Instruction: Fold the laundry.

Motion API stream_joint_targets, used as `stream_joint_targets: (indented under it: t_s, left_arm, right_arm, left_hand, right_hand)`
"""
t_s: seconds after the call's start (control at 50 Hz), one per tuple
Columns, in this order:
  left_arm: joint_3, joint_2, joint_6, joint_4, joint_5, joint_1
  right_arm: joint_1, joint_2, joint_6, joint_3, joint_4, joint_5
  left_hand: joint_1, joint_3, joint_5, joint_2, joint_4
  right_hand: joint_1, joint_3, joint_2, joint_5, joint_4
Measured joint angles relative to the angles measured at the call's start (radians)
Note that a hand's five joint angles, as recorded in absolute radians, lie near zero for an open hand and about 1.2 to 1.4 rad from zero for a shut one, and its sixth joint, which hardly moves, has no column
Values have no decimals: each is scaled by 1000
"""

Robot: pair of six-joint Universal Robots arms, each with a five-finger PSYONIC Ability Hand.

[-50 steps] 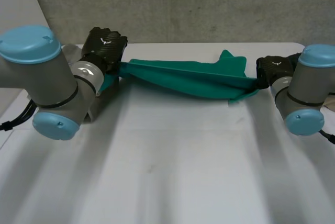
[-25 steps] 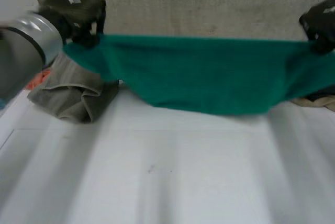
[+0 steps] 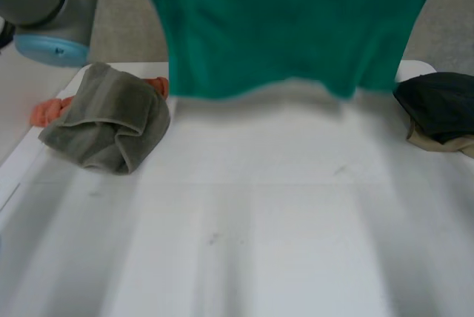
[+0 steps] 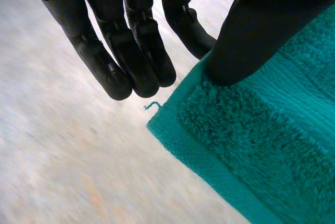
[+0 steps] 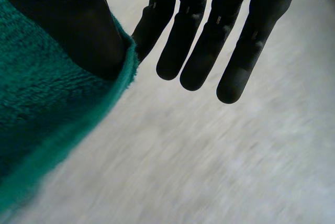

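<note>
Towel, green, hangs spread wide above the far side of the table; whether its lower edge touches the surface I cannot tell. The left hand pinches one corner of it between the thumb and a finger, and the other fingers are straight beside it. The right hand grasps another corner in the same way. At the left of the table lies a crumpled grey cloth, with an orange cloth just behind it. At the right a black cloth lies on a beige cloth.
</note>
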Motion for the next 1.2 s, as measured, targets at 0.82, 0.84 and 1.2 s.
stream_joint_targets:
  t_s: [0.82,0.84,1.2]
  left_arm:
    - [-993,169,127,-280,-24,-38]
    - [-985,171,145,-271,-23,-31]
    - [-415,-223,497,-284,61,152]
  right_arm:
    - [-19,-155,-66,953,195,-125]
    - [-20,-155,-68,954,193,-126]
    - [-25,-133,-107,978,146,-116]
  left_hand:
    - [-769,-729,-721,-738,-748]
    - [-819,-785,-776,-794,-806]
    - [-884,-926,-894,-930,-936]
  right_hand:
    - [0,3,0,28,0]
    - [0,3,0,28,0]
    - [0,3,0,28,0]
